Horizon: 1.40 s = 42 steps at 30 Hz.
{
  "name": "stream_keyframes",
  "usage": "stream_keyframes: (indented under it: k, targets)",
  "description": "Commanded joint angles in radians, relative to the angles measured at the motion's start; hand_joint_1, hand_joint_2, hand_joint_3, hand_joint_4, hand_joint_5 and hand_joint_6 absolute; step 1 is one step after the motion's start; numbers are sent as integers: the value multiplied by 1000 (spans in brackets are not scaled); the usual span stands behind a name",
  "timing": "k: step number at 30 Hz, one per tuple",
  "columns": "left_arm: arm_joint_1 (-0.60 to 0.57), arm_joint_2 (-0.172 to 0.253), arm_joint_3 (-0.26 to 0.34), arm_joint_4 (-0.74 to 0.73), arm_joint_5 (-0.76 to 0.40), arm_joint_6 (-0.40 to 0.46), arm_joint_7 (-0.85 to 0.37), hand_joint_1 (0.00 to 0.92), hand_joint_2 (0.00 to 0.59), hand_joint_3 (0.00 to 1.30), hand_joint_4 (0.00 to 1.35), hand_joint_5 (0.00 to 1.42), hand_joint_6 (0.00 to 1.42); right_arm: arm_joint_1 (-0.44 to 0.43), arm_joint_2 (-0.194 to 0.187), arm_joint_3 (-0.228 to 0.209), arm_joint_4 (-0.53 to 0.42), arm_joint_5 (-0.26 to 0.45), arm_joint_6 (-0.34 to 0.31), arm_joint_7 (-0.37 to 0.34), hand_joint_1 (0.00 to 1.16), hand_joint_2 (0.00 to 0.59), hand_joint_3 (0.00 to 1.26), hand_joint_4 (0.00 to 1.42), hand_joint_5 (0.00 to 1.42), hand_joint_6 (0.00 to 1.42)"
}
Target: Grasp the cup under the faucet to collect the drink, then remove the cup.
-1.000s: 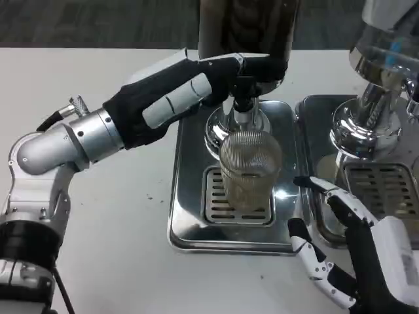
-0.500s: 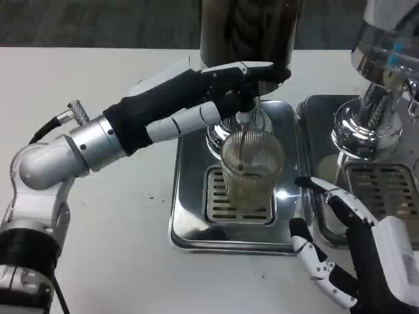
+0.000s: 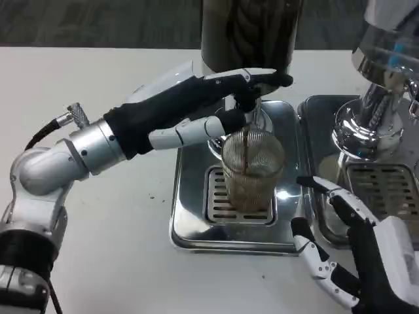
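Now cup point(image 3: 251, 171) on drip grate under faucet point(image 3: 247, 104); left robot hand point(image 3: 196, 108) pressing faucet; right robot hand point(image 3: 340, 252) spread, empty, beside cup.

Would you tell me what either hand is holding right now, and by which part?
The left hand presses the faucet lever above the cup. The right hand holds nothing; its fingers are spread beside the tray.
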Motion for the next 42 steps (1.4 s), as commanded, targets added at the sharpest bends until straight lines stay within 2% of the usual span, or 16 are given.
stream_keyframes:
  k: [1, 4, 9, 13, 17, 26, 32, 37, 42]
  targets:
    - [35, 7, -32, 15, 44, 4, -13, 0, 175, 188, 67, 43, 40, 7, 9, -8, 2, 85, -12, 42, 391, 315, 197, 179, 189, 239]
    - [36, 9, -35, 15, 46, 1, -8, 0, 178, 188, 67, 43, 40, 0, 15, -13, 13, 171, -8, 100, 409, 286, 152, 133, 140, 206]
    - [39, 11, -37, 12, 45, 0, -4, 0, 180, 188, 71, 43, 40, -15, 19, -18, 24, 272, -5, 184, 459, 257, 63, 58, 80, 152]
    - [43, 13, -38, 8, 45, -2, -2, 0, 181, 193, 76, 43, 40, -35, 21, -22, 38, 341, 10, 260, 491, 247, 3, 3, 17, 116]
    - [47, 13, -38, 2, 42, -2, 0, 0, 181, 195, 78, 43, 45, -56, 18, -29, 51, 382, 20, 324, 518, 240, 0, 0, 0, 71]
    - [56, 19, -38, -18, 38, 4, 5, 0, 183, 205, 97, 43, 53, -123, 12, -31, 75, 380, 61, 404, 560, 227, 0, 0, 0, 1]
    - [62, 24, -37, -27, 36, 5, 9, 0, 190, 206, 98, 47, 55, -163, 22, -31, 78, 327, 110, 387, 639, 220, 0, 0, 0, 25]
    - [65, 28, -36, -35, 35, 8, 12, 0, 192, 212, 103, 51, 55, -185, 39, -34, 83, 288, 146, 363, 646, 218, 0, 0, 0, 29]
    - [68, 31, -35, -41, 34, 11, 13, 0, 193, 217, 109, 53, 55, -203, 51, -37, 91, 284, 172, 359, 649, 218, 0, 0, 0, 30]
